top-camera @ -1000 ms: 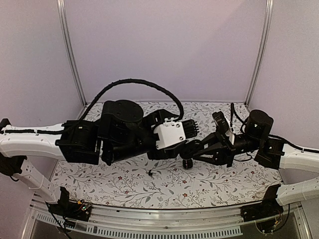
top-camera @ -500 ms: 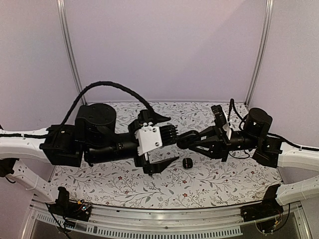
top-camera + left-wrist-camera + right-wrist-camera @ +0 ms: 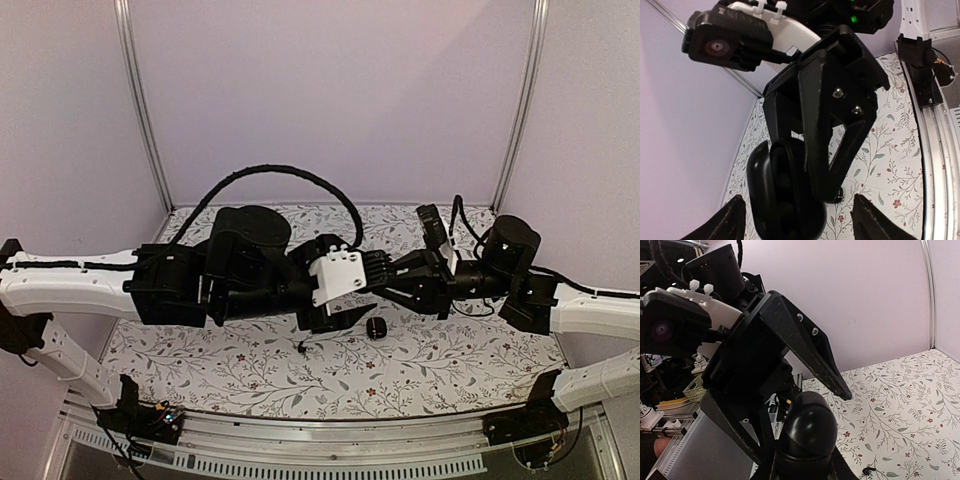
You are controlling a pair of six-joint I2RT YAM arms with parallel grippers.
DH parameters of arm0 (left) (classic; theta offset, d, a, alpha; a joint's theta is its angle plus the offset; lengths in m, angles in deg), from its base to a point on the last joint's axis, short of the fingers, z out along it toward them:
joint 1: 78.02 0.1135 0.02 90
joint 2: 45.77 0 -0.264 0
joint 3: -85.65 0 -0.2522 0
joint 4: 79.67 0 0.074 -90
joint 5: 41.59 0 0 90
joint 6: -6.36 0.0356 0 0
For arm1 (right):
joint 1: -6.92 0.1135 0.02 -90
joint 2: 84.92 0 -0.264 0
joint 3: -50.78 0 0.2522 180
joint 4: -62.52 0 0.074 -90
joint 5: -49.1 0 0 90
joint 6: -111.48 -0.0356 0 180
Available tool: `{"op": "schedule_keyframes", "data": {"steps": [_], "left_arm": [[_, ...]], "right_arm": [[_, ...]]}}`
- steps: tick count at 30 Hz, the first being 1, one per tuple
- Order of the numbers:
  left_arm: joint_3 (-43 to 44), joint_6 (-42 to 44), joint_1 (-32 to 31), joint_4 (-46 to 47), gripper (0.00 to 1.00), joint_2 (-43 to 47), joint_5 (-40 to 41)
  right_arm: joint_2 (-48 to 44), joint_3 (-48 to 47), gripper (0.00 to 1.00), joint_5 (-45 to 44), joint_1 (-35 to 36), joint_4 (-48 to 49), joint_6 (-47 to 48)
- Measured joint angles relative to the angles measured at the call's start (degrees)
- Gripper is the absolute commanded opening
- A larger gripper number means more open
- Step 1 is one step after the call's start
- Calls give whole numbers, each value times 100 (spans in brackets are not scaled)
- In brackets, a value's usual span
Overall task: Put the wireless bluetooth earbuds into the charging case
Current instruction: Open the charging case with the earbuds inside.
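My right gripper (image 3: 805,462) is shut on a black pebble-shaped charging case (image 3: 808,432) and holds it above the table; the case's lid looks open. The case also shows in the left wrist view (image 3: 782,197), between the right gripper's black fingers (image 3: 825,125). My left gripper (image 3: 797,212) is open, and its fingertips (image 3: 735,220) stand to either side of the case without touching it. In the top view the two grippers meet mid-table, left (image 3: 365,290) and right (image 3: 392,280). A tiny black earbud (image 3: 301,347) lies on the cloth; it also shows in the right wrist view (image 3: 869,471).
A small round black item (image 3: 376,328) lies on the floral tablecloth (image 3: 450,350) just below the grippers; what it is I cannot tell. Metal posts (image 3: 145,120) and lilac walls enclose the table. The aluminium front rail (image 3: 320,440) runs along the near edge.
My left arm, which half a second ago had drawn back left, has returned right, its open fingers now around the case. My right gripper has lifted the case slightly up and back.
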Motion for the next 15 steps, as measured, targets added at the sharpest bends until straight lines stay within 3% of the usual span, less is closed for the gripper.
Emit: {"op": "schedule_keyframes", "data": {"steps": [8, 15], "left_arm": [[127, 81, 13, -87, 50, -232, 166], [127, 184, 22, -181, 38, -232, 380]], "right_arm": [[295, -31, 1, 13, 0, 57, -282], [376, -72, 2, 0, -33, 61, -448]]}}
